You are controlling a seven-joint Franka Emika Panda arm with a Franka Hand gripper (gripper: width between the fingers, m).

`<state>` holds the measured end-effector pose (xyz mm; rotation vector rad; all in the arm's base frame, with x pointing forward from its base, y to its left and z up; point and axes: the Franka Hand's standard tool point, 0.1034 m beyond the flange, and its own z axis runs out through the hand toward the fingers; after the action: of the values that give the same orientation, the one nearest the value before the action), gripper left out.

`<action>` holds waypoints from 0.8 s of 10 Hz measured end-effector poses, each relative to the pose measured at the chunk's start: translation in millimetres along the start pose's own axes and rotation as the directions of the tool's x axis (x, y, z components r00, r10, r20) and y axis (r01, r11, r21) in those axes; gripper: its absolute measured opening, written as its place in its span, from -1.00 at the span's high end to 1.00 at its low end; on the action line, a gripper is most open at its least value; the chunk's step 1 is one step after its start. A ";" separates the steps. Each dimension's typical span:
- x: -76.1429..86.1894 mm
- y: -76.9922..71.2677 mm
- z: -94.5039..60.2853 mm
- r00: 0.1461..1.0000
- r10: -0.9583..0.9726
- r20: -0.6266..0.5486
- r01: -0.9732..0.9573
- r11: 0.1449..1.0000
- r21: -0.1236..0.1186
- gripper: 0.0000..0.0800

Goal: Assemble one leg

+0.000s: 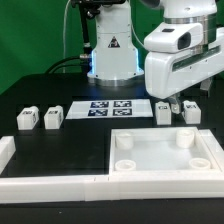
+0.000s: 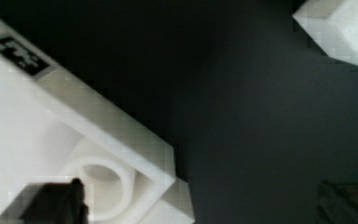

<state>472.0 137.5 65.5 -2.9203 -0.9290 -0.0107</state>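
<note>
Four small white legs stand on the black table in the exterior view: two at its left [image 1: 27,119] [image 1: 52,117] and two at its right [image 1: 163,113] [image 1: 190,110]. My gripper [image 1: 176,102] hangs low between and just above the two right legs, behind the large white tray-like piece [image 1: 165,158]. In the wrist view the gripper [image 2: 197,205] is open and empty, its dark fingers [image 2: 51,205] far apart. A corner of the tray-like piece [image 2: 51,110] with a round socket [image 2: 101,176] and a tag lies by one finger. One leg [image 2: 345,32] shows at the frame's edge.
The marker board [image 1: 108,107] lies flat at mid table. A low white L-shaped wall [image 1: 40,178] runs along the front at the exterior view's left. The robot base [image 1: 110,50] stands at the back.
</note>
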 end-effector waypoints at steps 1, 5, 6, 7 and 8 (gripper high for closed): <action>-0.2 -2.6 1.1 0.993 0.122 0.000 -0.122 0.993 0.006 -0.62; -8.5 -38.0 14.0 0.865 0.501 0.031 -0.502 0.865 0.018 -0.62; -9.2 -37.4 13.9 0.869 0.493 0.039 -0.494 0.869 0.017 -0.62; -11.5 -37.5 13.7 0.868 0.491 0.076 -0.493 0.870 0.011 -0.62; -8.9 -36.8 13.0 0.869 0.491 0.066 -0.493 0.870 0.013 -0.62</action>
<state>443.3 163.3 54.9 -3.0487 -0.1584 0.1220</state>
